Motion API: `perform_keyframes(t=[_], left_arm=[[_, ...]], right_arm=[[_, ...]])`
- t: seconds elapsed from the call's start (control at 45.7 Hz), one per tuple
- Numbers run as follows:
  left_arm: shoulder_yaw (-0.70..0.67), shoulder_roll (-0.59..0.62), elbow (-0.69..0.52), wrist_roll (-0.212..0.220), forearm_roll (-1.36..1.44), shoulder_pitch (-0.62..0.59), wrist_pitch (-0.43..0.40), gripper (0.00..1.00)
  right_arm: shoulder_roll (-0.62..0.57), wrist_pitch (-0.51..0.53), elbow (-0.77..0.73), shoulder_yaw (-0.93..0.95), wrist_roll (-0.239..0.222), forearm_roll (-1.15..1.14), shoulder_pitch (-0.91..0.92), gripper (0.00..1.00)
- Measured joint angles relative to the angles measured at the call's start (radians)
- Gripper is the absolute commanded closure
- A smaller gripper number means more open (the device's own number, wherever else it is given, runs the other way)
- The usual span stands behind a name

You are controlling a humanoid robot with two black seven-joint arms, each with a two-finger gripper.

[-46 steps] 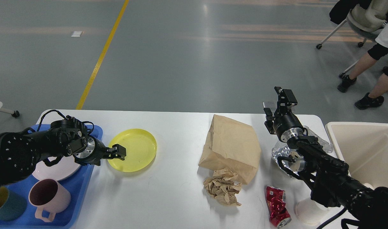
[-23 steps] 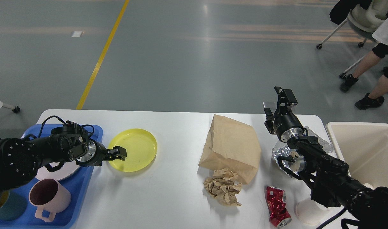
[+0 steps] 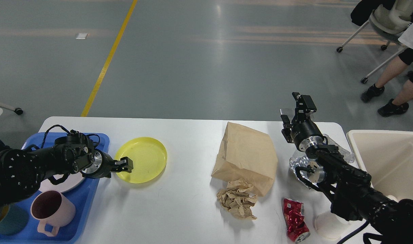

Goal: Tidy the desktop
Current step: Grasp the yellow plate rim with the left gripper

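Looking down, we see a white desk (image 3: 189, 142) filling the lower half of the frame. At lower left our left claw (image 3: 125, 165) pinches the near-left rim of a yellow plate (image 3: 143, 158), just beside a blue tray (image 3: 86, 200) holding a pink mug (image 3: 50, 210) and a white plate (image 3: 57, 183). At centre lie a paper bag (image 3: 245, 154) and a crumpled napkin (image 3: 236, 201). At right our right claw (image 3: 299, 105) is raised, fingers spread, holding nothing. Below it lie foil (image 3: 296, 162) and a crushed red can (image 3: 295, 220). A cream bin (image 3: 389, 159) sits at far right.
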Motion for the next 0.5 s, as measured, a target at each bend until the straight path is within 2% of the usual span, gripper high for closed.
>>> perform_keyframes(t=[0.175, 0.503], left_arm=[[-0.006, 0.000, 0.000, 0.038, 0.000, 0.001, 0.000, 0.34], [-0.015, 0.000, -0.001, 0.043, 0.000, 0.001, -0.031, 0.41]], right_arm=[[0.000, 0.000, 0.000, 0.000, 0.000, 0.000, 0.000, 0.00], [0.000, 0.000, 0.000, 0.000, 0.000, 0.000, 0.000, 0.00]])
